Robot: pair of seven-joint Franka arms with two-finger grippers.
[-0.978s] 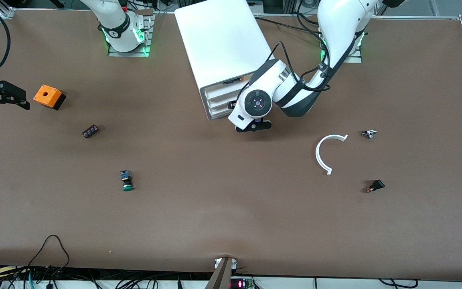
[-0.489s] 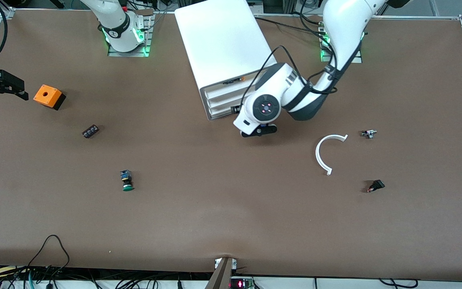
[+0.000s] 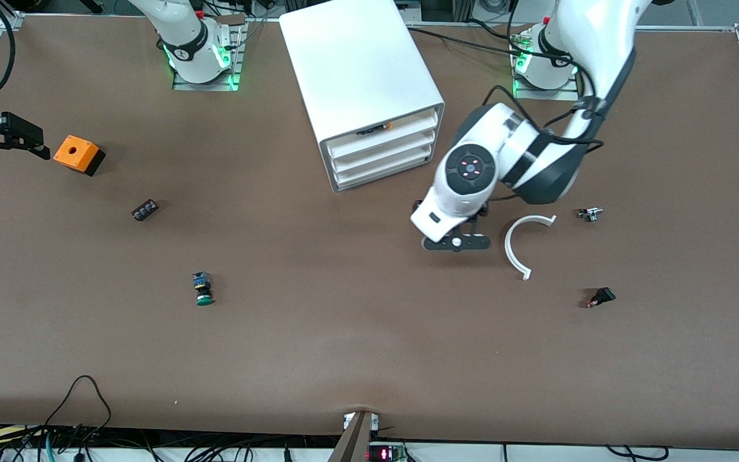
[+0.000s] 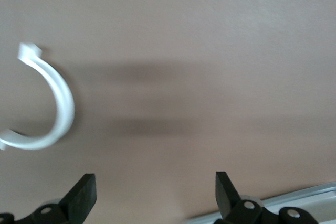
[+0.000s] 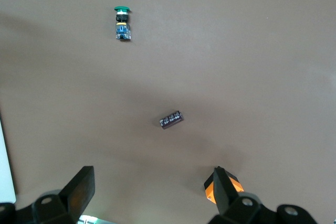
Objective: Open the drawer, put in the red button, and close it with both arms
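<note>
Drawers look shut, red button not seen; left claw (image 3: 457, 242) spread wide, empty, near cabinet (image 3: 369, 83); right claw (image 5: 152, 195) wide, empty, waiting.

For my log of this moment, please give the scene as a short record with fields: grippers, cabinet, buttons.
left gripper: open, empty, over bare table beside the white curved piece
right gripper: open, empty, waits near the orange box
cabinet: three drawer fronts, all look shut
red button: not in sight
green button: lies on the table, nearer to the front camera than the cabinet
</note>
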